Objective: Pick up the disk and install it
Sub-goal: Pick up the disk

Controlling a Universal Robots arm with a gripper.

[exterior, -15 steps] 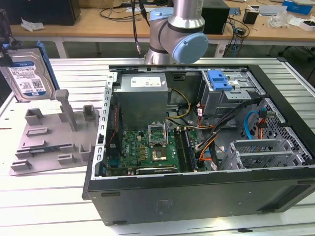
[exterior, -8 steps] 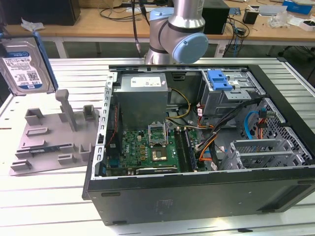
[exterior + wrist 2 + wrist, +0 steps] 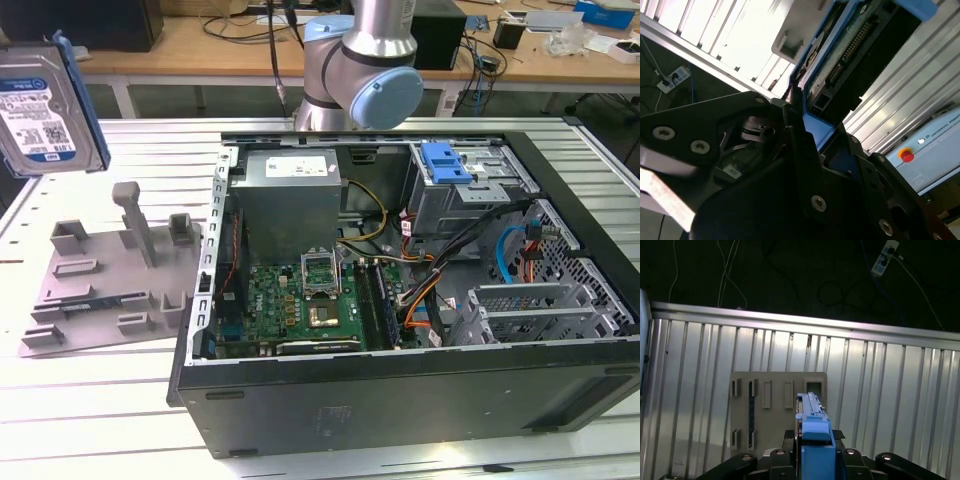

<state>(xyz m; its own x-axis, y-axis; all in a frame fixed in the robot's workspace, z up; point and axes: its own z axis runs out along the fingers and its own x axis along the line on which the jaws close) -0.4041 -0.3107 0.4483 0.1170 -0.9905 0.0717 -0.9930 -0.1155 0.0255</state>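
The disk (image 3: 38, 105) hangs in the air at the exterior view's far left, above the grey holder (image 3: 110, 270), its blue-and-white label facing the camera and its blue carrier round the edge. In both wrist views my gripper (image 3: 812, 442) is shut on the disk (image 3: 811, 415), with dark fingers (image 3: 794, 131) pressed on the blue carrier (image 3: 816, 127). The disk's connector edge (image 3: 855, 47) points sideways. Straight below, the grey holder (image 3: 775, 405) lies on the slatted table.
An open computer case (image 3: 400, 300) lies to the exterior view's right of the holder. Its grey drive cage (image 3: 470, 190) carries a fixed blue bracket (image 3: 445, 163). The arm's base (image 3: 360, 60) stands behind the case. A red stop button (image 3: 906, 156) sits beyond the table.
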